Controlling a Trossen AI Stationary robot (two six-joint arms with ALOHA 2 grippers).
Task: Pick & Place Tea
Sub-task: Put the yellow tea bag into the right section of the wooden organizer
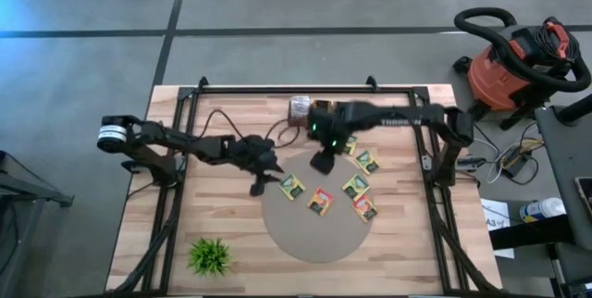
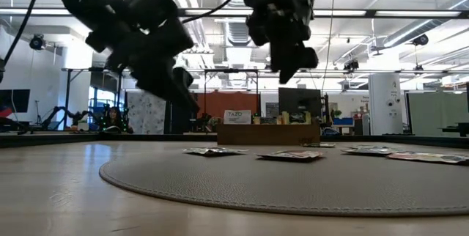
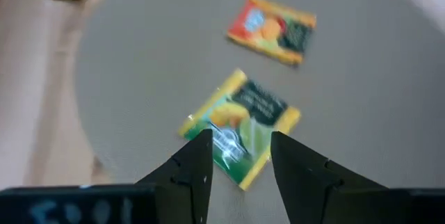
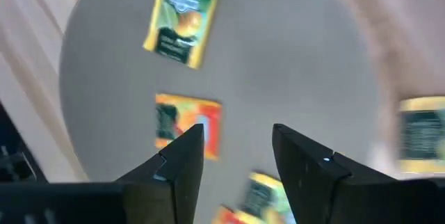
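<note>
Where the wooden tabletop (image 1: 231, 215) carries a round grey mat (image 1: 305, 229) near its middle, both arms reach in over the mat's far edge. Left arm comes from the left edge; left gripper (image 1: 262, 183) hangs just over the mat's far-left rim, fingers (image 3: 191, 175) apart, nothing between them, a yellow-green sachet (image 3: 240, 128) lying flat directly beyond the tips. Right arm comes from the right edge, bent across the far side; right gripper (image 1: 322, 162) is over the mat's far part, fingers (image 4: 182, 161) apart and empty, raised clear of the mat in the low view.

A brown box (image 1: 301, 110) sits at the far edge, centre. A small green plant (image 1: 210, 254) stands near the front-left corner, well apart from the mat.

Tea sachets (image 1: 321, 203): about five lie flat on the mat's far-right half, mostly yellow-green, two orange-red, one near the centre and one further right; one more lies just off the far rim by the right gripper. None held.
</note>
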